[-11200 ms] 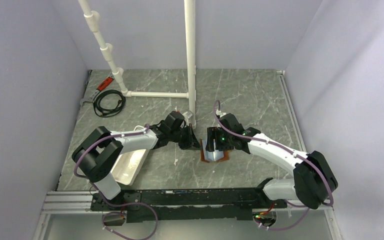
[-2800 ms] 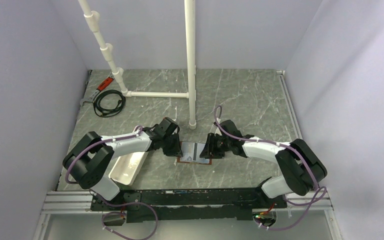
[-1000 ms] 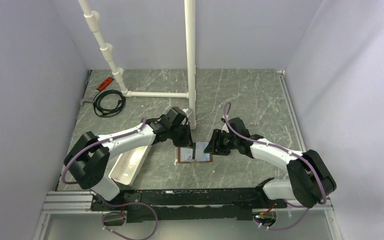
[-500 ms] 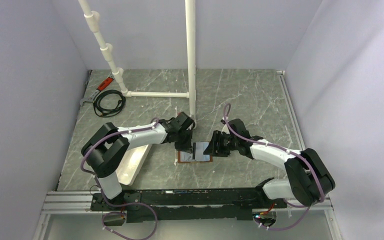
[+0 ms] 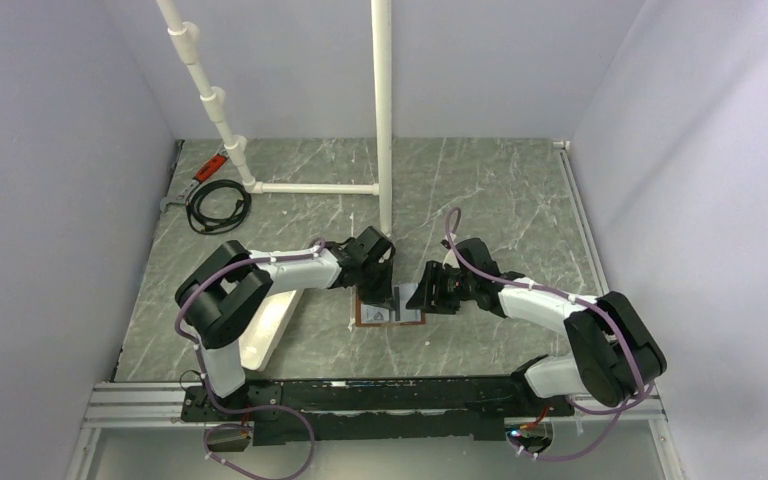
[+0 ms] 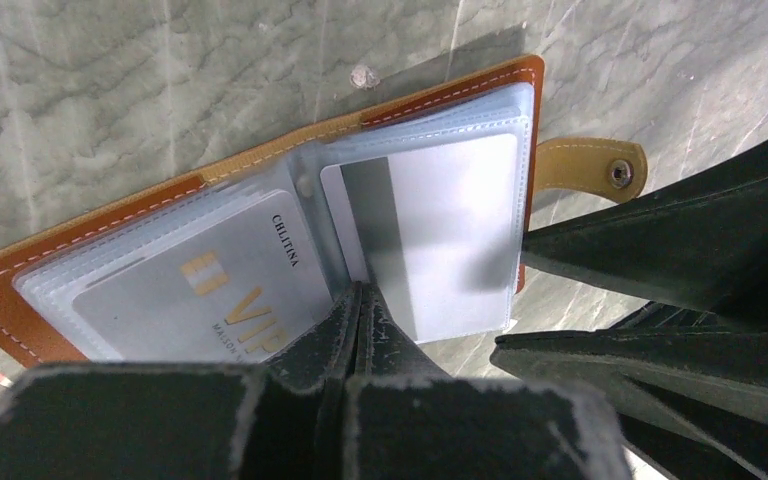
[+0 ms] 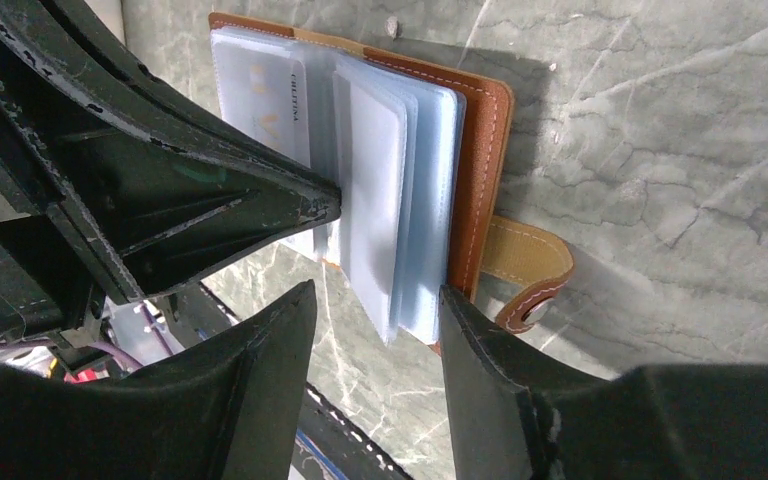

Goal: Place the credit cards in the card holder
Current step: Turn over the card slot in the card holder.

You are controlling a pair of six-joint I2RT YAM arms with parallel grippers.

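Right now the card holder (image 6: 440, 92) is lying open and flat on the marbled table (image 5: 500, 200), its brown cover underneath and its clear sleeves (image 7: 380, 180) fanning upward. A pale card printed with "VIP" (image 6: 200, 290) is already sitting in a sleeve on one half of the holder. A grey-silver card (image 6: 440, 230) with a dark stripe is lying on the other half, the half with the tan snap strap (image 6: 590, 165).

The left gripper (image 6: 360, 300) is reaching in over the holder's open long edge. Its fingers are pressed together with no gap, and the tip is resting at the near edge of the grey-silver card. I cannot tell whether they are pinching that edge or only pressing on it. The right gripper (image 7: 378, 295) is waiting at the strap side of the holder with its fingers spread wide. They are straddling the loose edges of the sleeves, and no contact is visible.

Judging from this, the step in hand is seating the grey-silver card in its sleeve, and it is looking nearly home. The next move is probably calling for a short, flat push away from the holder's spine. The right gripper would need to be steadying the sleeves so that the page is not buckling or sliding. Whether more cards are waiting is not showing here.
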